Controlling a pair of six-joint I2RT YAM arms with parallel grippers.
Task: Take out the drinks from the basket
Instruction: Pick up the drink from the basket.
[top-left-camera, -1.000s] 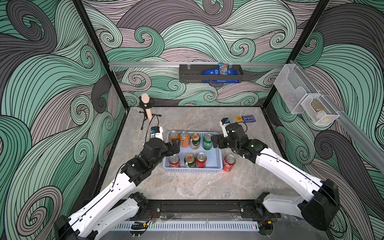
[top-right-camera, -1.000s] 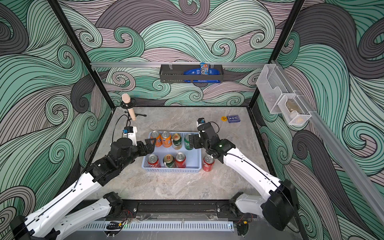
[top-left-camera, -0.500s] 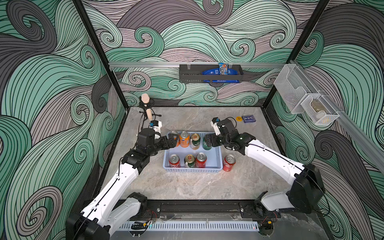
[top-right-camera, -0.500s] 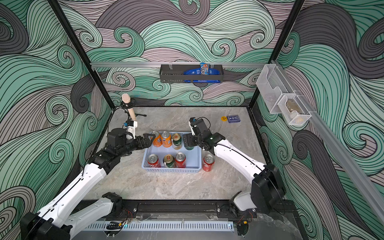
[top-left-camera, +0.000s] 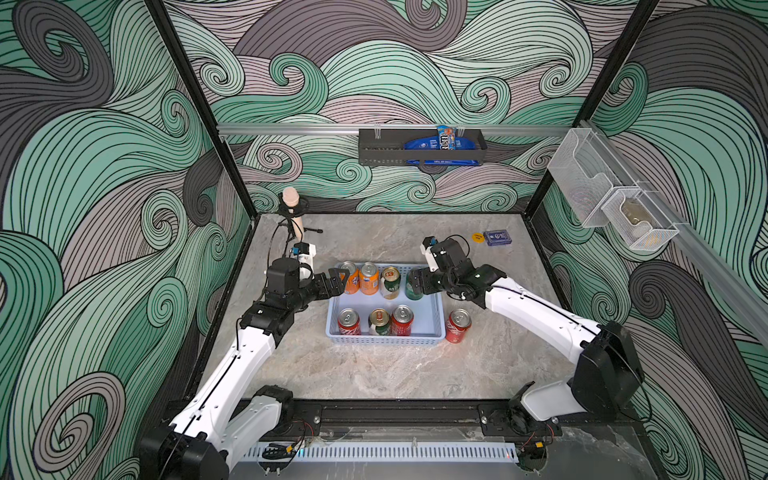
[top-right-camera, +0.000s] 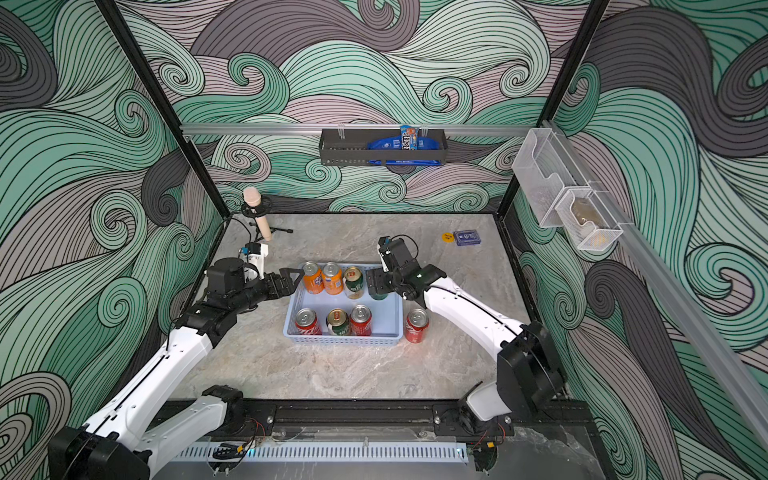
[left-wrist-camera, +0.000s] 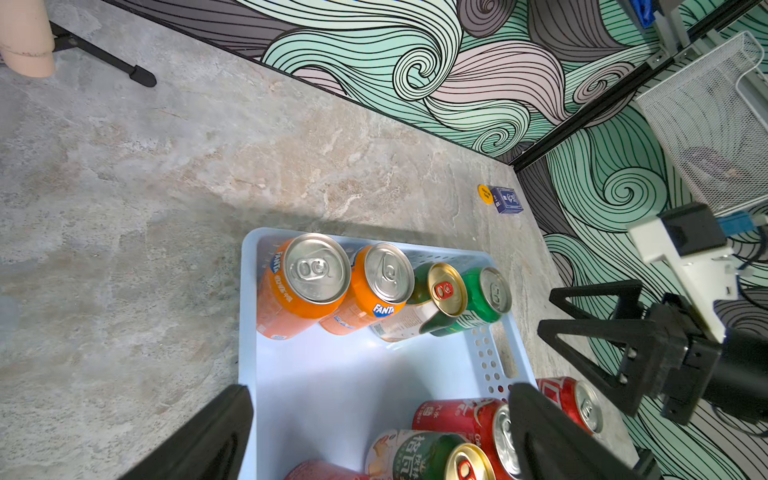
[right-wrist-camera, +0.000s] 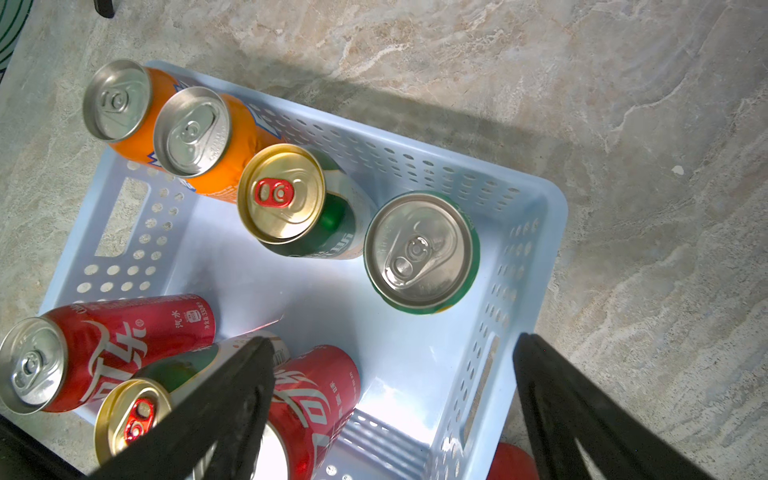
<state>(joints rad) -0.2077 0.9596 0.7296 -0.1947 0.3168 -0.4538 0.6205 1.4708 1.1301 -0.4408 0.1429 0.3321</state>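
Observation:
The light-blue basket (top-left-camera: 386, 340) holds seven drinks. The back row is two orange cans (top-left-camera: 351, 281) (top-left-camera: 369, 277), a green-and-cream can (top-left-camera: 390, 283) and a green can (right-wrist-camera: 422, 251). The front row is red (top-left-camera: 348, 322), green-and-cream (top-left-camera: 379, 322) and red (top-left-camera: 402, 320). One more red can (top-left-camera: 458, 326) stands on the table right of the basket. My left gripper (top-left-camera: 338, 280) is open beside the leftmost orange can (left-wrist-camera: 305, 282). My right gripper (right-wrist-camera: 392, 343) is open over the basket's right end, with the green can just ahead of its fingertips and nothing held.
A microphone on a small tripod (top-left-camera: 293, 208) stands at the back left. A blue card box (top-left-camera: 498, 237) and a yellow disc (top-left-camera: 478, 237) lie at the back right. A black rack (top-left-camera: 419, 147) hangs on the back wall, white mesh bins (top-left-camera: 611, 208) on the right wall.
Both arms swung toward the basket's back row: the left gripper to the far-left orange can, the right gripper leftward to the green can. The right jaws narrowed a little.

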